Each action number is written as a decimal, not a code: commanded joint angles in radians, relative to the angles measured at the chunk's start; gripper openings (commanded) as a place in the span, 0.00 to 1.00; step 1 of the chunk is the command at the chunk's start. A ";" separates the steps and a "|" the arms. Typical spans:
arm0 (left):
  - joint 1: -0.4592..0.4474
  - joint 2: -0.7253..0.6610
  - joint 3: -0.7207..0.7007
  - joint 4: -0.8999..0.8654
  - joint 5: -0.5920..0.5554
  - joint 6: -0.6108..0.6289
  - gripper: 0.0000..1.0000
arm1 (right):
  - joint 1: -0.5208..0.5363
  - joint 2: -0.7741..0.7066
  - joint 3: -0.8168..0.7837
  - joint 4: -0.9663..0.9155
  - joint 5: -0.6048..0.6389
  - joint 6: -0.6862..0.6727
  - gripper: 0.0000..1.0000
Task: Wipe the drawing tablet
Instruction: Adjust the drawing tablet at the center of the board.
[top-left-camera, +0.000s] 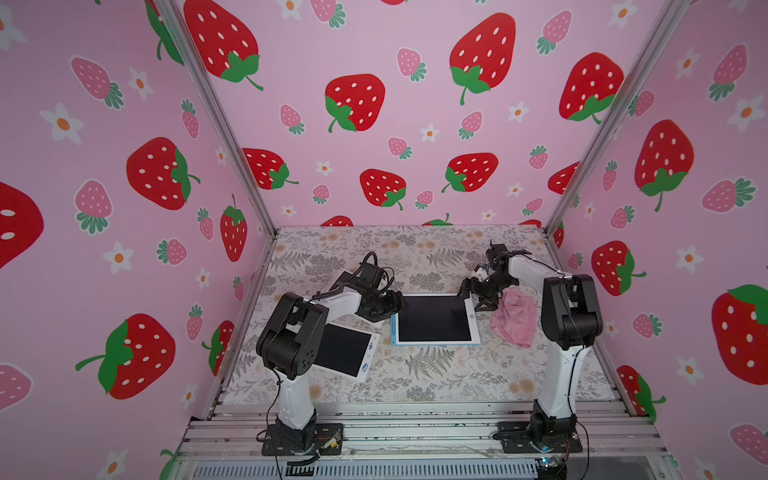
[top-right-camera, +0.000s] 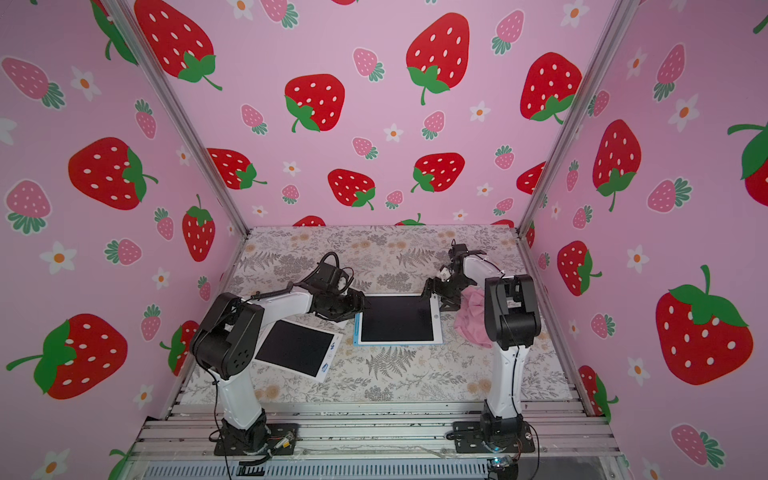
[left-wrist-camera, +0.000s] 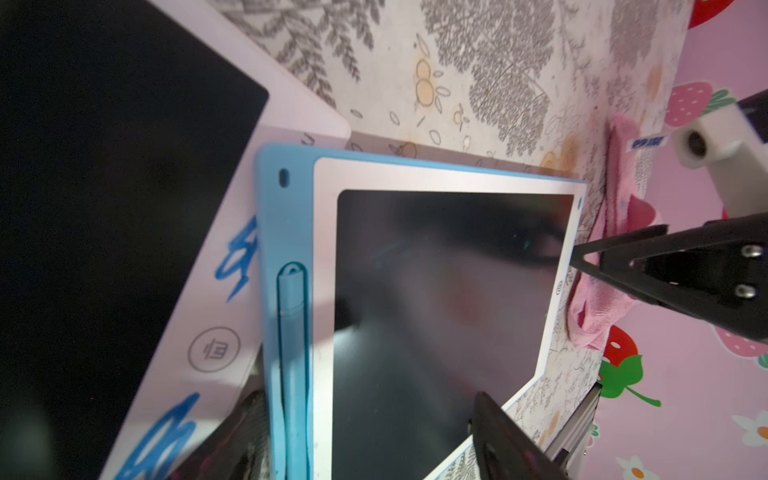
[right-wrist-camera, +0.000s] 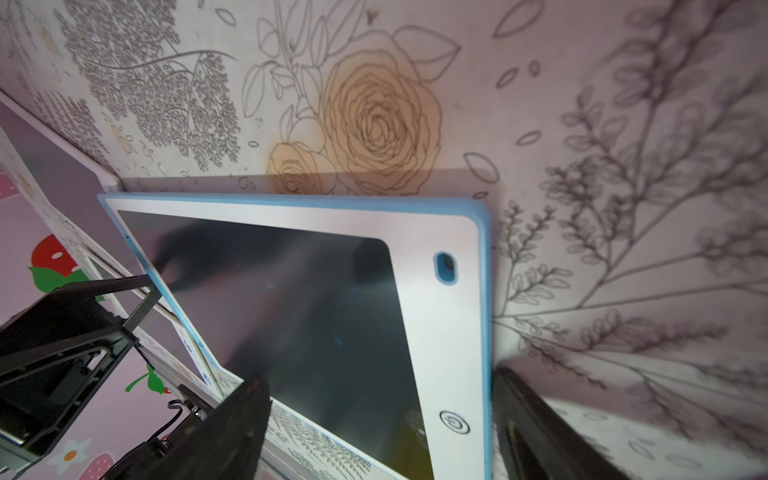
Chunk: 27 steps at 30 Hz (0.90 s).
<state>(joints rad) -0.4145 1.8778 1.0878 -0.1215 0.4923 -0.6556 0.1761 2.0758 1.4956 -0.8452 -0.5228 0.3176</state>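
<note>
Trash-can icon (left-wrist-camera: 214, 349) beside blue scribbles (left-wrist-camera: 241, 259)

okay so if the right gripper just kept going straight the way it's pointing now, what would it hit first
Probably the blue-framed drawing tablet: the right gripper stands open at its corner, angled down toward the black screen. Depth is unclear, so it may already be nearly touching. The crumpled pink cloth lies behind it, out of that line.
</note>
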 joint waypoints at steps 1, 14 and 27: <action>0.005 0.017 -0.053 0.085 0.067 -0.030 0.76 | -0.004 0.068 -0.053 -0.011 -0.038 -0.005 0.85; 0.016 -0.035 -0.091 0.241 0.188 -0.084 0.71 | -0.040 0.079 -0.063 -0.004 -0.088 -0.012 0.84; 0.027 -0.046 -0.126 0.335 0.315 -0.107 0.59 | -0.050 0.112 -0.036 -0.025 -0.085 -0.017 0.83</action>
<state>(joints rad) -0.3798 1.8595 0.9718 0.1421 0.7063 -0.7570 0.1104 2.1056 1.4879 -0.8394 -0.6460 0.3130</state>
